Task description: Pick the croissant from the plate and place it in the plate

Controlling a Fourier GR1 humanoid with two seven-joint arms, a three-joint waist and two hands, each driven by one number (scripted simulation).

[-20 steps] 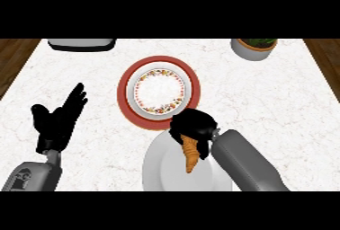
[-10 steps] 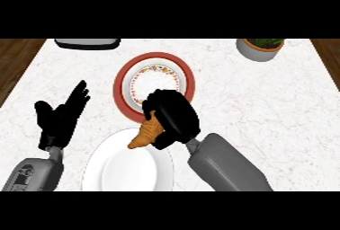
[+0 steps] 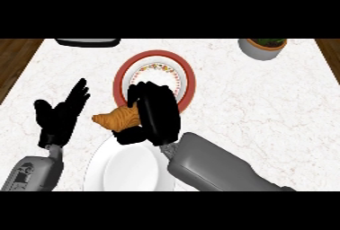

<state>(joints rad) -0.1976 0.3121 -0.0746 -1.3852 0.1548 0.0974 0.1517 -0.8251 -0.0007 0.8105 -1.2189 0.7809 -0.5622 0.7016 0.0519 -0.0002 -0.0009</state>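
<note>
Head view: right hand [image 3: 156,112] has its fingers curled round the croissant [image 3: 114,119], which now sits at the upper rim of the white plate [image 3: 126,175]; a second ago it hung over that plate's middle. Pick step: judged complete. Remaining: carry up and right onto the red-rimmed plate [image 3: 189,77] (fingertips already overlap its lower-left rim). Left hand [image 3: 58,117] rests open at centre left, close beside the croissant's tip. Open counter [image 3: 266,112] lies right of centre. A plant pot [image 3: 264,48] stands upper right, well apart. Counter edges show at both upper corners.
</note>
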